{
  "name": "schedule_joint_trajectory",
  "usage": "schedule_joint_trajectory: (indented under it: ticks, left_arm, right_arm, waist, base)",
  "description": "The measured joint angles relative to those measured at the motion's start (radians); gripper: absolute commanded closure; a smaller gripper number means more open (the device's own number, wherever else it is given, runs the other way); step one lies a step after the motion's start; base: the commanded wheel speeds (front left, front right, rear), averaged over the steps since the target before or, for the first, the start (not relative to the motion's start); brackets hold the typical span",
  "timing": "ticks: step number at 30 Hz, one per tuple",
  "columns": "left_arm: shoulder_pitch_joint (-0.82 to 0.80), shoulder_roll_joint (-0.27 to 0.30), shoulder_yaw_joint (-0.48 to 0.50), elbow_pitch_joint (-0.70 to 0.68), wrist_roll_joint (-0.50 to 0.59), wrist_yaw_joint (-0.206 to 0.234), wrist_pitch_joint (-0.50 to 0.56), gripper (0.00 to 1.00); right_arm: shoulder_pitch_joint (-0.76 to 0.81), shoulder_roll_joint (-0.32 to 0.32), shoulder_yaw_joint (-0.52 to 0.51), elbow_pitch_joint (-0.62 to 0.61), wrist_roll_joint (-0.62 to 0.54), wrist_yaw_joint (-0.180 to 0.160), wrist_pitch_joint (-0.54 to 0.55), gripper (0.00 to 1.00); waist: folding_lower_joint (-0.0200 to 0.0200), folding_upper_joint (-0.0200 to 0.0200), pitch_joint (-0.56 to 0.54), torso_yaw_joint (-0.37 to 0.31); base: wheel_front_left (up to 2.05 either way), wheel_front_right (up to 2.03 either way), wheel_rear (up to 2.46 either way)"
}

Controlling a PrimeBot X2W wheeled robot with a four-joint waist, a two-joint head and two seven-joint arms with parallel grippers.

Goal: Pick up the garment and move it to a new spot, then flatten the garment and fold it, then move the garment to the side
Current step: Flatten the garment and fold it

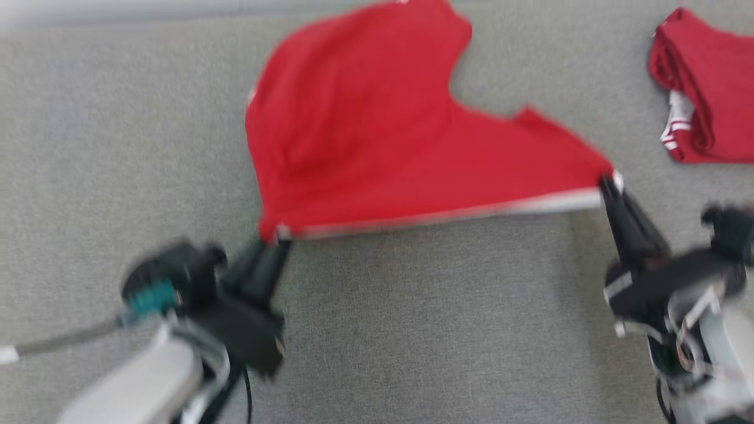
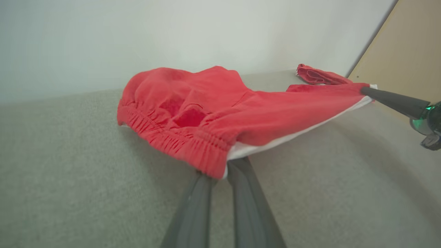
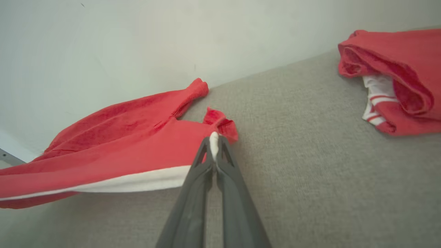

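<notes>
On my head view the red garment (image 1: 365, 135) spreads from the centre up toward 12 o'clock. It lies on the grey fabric-covered worktop (image 1: 412, 330), and that view is somewhat blurred.

The garment's near edge, which carries a white stripe (image 1: 471, 212), runs in a taut line between my two arms. The left end effector (image 1: 277, 238) sits at about 8 o'clock, clamped on the left corner of that edge. In the left wrist view its two dark fingers are pinched together on the end of the elastic waistband (image 2: 172, 137), right where the stripe begins.

The right end effector (image 1: 607, 182) sits at about 3 o'clock, closed on the opposite corner. In the right wrist view its fingertips nip a small white fold of the stripe, and the cloth trails off toward 9 o'clock.

The held edge looks raised off the worktop, with a shadow beneath it, while the far part of the garment rests on the surface near the pale wall (image 2: 172, 34).

A second red garment (image 1: 707, 88), bundled up with white trim showing, lies at 2 o'clock, well apart from the one I hold. A wooden panel (image 2: 406, 51) stands at 2 o'clock in the left wrist view.
</notes>
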Motion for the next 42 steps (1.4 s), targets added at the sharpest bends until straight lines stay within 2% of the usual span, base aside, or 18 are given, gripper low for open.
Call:
schedule_joint_trajectory:
  ticks: [5,11,17,22,28,33,36,42]
  left_arm:
    - [0.155,0.002,0.003,-0.033,0.039,0.030,0.000,1.00]
    - [0.309,0.001,0.036,-0.049,0.071,0.054,0.000,1.00]
    - [0.434,0.004,0.018,-0.049,0.099,0.053,0.000,1.00]
    - [0.483,0.002,0.015,-0.060,0.131,0.049,0.000,1.00]
    - [0.439,-0.039,0.014,-0.067,0.177,0.027,0.000,1.00]
    - [0.382,-0.076,0.017,-0.055,0.203,0.005,0.000,1.00]
    - [0.335,-0.102,0.010,-0.027,0.211,-0.025,0.006,1.00]
    - [0.245,-0.137,0.018,0.050,0.212,-0.067,0.013,1.00]
  right_arm:
    - [0.218,0.065,-0.101,-0.128,-0.052,0.000,0.075,1.00]
    - [0.434,0.185,-0.187,-0.244,-0.086,0.000,0.157,1.00]
    - [0.597,0.287,-0.248,-0.326,-0.093,0.000,0.220,1.00]
    - [0.678,0.328,-0.287,-0.384,-0.081,0.000,0.244,1.00]
    - [0.623,0.333,-0.326,-0.410,-0.075,0.000,0.241,1.00]
    - [0.483,0.289,-0.341,-0.389,-0.086,0.000,0.267,1.00]
    - [0.361,0.246,-0.325,-0.335,-0.104,0.000,0.291,1.00]
    - [0.113,0.213,-0.310,-0.170,-0.131,0.000,0.316,1.00]
  waist:
    - [0.0000,0.0000,-0.054,0.001]
    - [0.0001,0.0000,-0.111,0.005]
    - [0.0002,0.0001,-0.161,0.017]
    - [0.0002,0.0001,-0.185,0.043]
    - [0.0003,0.0002,-0.196,0.078]
    - [0.0004,0.0003,-0.198,0.114]
    - [0.0005,0.0004,-0.194,0.137]
    - [0.0006,0.0003,-0.180,0.174]
  base:
    - [0.00,0.00,0.00]
    - [0.00,0.00,0.00]
    - [0.00,0.00,0.00]
    - [0.00,0.00,0.00]
    - [0.00,0.00,0.00]
    - [0.00,0.00,0.00]
    - [0.00,0.00,0.00]
    - [0.00,0.00,0.00]
